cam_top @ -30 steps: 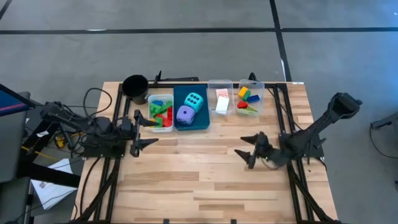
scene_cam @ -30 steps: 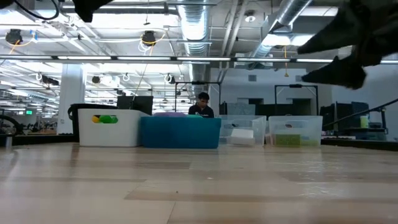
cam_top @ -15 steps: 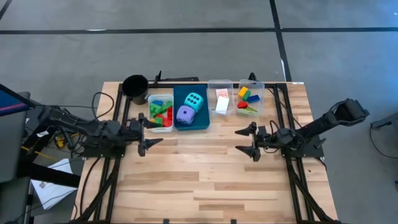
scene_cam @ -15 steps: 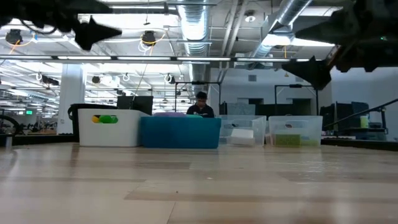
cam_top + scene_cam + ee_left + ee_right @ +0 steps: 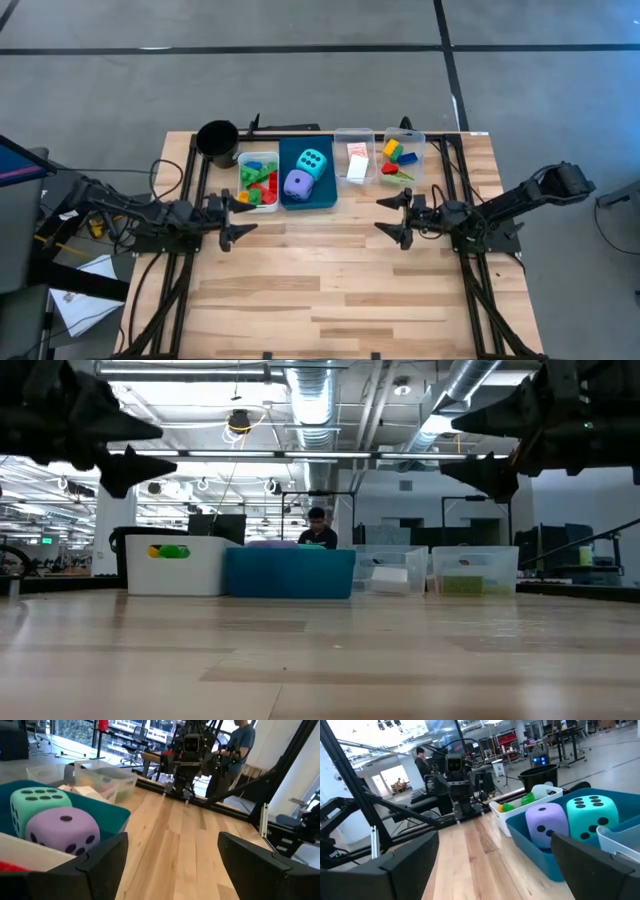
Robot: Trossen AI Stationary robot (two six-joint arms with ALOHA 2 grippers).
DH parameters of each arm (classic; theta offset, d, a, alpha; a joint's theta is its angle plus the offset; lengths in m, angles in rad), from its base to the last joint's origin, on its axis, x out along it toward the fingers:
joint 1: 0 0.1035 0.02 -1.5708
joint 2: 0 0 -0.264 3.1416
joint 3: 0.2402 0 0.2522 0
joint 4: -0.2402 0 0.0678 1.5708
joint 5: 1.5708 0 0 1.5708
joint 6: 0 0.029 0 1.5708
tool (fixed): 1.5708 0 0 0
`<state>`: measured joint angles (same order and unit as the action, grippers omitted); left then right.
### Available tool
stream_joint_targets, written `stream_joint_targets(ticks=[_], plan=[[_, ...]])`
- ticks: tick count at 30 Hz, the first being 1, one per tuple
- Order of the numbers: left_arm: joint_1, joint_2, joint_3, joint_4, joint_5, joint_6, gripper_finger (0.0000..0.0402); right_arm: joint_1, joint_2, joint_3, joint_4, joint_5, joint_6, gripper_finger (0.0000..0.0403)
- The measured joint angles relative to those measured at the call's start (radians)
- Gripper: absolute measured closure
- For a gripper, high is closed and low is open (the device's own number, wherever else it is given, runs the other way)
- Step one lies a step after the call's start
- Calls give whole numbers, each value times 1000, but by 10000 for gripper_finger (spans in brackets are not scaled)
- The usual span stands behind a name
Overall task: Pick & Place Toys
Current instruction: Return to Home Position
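Symmetrically: left claw [image 5: 237,213], right claw [image 5: 388,217] level, spread, facing.

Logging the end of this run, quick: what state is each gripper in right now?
Left gripper: open, holding nothing.
Right gripper: open, holding nothing.

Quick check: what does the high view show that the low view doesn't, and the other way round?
Only the high view: the cyan die, lying beside the purple die in the blue bin. Only the low view: a person in the room behind, and open air between both grippers and the table. Both: the row of bins, with the left gripper and right gripper open and empty.
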<state>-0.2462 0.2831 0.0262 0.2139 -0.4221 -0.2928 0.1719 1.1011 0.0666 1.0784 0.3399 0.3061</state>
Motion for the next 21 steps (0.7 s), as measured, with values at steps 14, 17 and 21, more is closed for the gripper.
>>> stream_joint_targets(ticks=[14,17,21], plan=[[1,-32,-19,-10,0,-3,101,-12,0,0,-1,1,0,25],[1,-32,-19,-10,-1,-3,101,-12,0,0,-1,1,0,25],[1,-32,-19,-10,-5,-3,101,-11,0,0,-1,1,0,25]])
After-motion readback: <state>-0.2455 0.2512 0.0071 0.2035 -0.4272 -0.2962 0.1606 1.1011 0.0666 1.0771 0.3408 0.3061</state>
